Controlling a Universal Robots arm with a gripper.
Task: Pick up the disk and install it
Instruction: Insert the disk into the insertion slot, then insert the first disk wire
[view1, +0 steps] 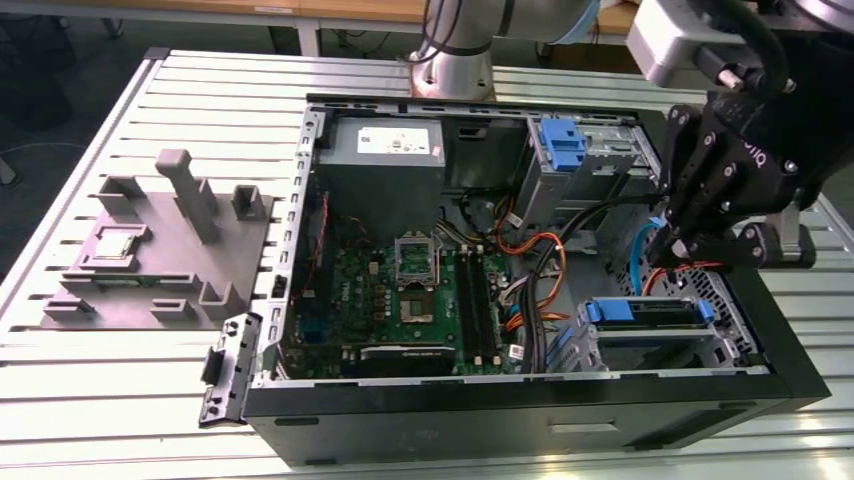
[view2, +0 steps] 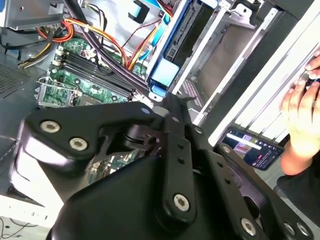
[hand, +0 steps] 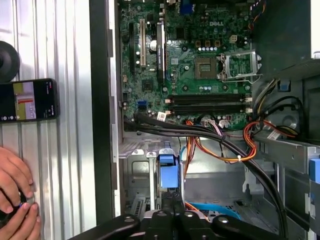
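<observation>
The disk (view1: 647, 312) sits in the drive cage at the case's (view1: 534, 425) near corner, on the exterior view's right, blue frame showing. Just above it hangs the gripper (view1: 689, 252), fingers (hand: 168, 206) pressed together, gripping nothing. Farther back lie the motherboard (view1: 400, 300), then the grey power supply (view1: 387, 150).

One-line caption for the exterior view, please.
Pincer poised over the drive cage of an open desktop computer case on a slatted metal table.
</observation>
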